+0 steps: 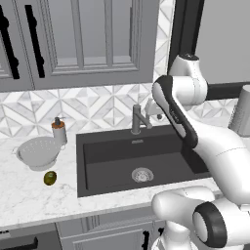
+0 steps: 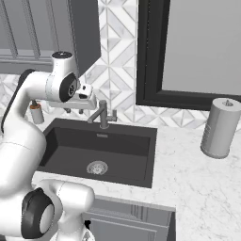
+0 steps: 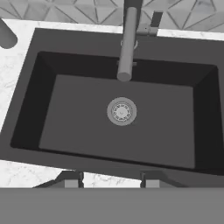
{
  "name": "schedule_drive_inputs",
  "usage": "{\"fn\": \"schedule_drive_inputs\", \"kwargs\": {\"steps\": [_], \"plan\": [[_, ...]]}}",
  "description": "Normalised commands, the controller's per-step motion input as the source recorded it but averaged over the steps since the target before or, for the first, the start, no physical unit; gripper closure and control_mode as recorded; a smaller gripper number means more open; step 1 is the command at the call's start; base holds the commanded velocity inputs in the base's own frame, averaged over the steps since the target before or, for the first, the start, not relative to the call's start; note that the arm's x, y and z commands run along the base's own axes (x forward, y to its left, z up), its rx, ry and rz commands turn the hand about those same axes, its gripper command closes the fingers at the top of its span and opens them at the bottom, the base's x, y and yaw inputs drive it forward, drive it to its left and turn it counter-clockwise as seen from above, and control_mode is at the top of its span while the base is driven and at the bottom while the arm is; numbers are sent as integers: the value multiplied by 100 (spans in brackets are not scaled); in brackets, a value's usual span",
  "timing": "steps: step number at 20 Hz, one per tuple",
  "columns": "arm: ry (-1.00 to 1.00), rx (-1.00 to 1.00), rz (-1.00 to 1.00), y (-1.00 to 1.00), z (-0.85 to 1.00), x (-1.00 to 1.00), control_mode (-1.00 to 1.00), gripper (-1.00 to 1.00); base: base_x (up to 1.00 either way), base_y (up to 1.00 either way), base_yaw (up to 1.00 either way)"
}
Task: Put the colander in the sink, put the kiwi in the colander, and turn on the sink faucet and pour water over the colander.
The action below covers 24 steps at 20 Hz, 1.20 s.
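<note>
Step in hand: by my judgement, fetching the colander point(image 1: 38, 152), since the sink point(image 1: 107, 161) held nothing but its drain point(image 1: 142, 174)
Gripper: the gripper point(image 2: 74, 111) hung high over the sink near the sink faucet point(image 1: 138, 118); in the hand view the two finger tips point(image 3: 72, 183) stood apart with nothing between them, so the jaws were partly parted and held nothing
How to do it well: it would likely pay to swing left across the counter point(image 1: 29, 195), come down on the colander's rim rather than its rounded wall, and pass clear of the faucet's spout and of the soap bottle point(image 1: 59, 131) just behind the colander
Kiwi: the kiwi point(image 1: 50, 178) lay on the counter just in front of the colander, apart from it, left of the sink; an approach from above should spare it a knock
Colander: a white, round, perforated bowl, sitting upright with its mouth up, on the marble left of the sink
Farther off: a grey ribbed canister point(image 2: 220, 128) stood on the counter right of the sink, well apart from the work
</note>
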Motion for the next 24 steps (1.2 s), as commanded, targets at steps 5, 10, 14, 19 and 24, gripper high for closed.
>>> {"fn": "schedule_drive_inputs", "kwargs": {"steps": [5,10,14,19,24], "plan": [[0,0,2,7,0,-27,-100,-100,0,0,0],[0,-2,3,45,-13,-92,-100,-100,0,0,0],[0,-4,-1,93,-23,-91,-100,-100,0,0,0],[0,-1,-12,100,-8,-31,-100,-100,0,0,0],[0,0,-14,97,-7,-7,-100,-100,0,0,0]]}}
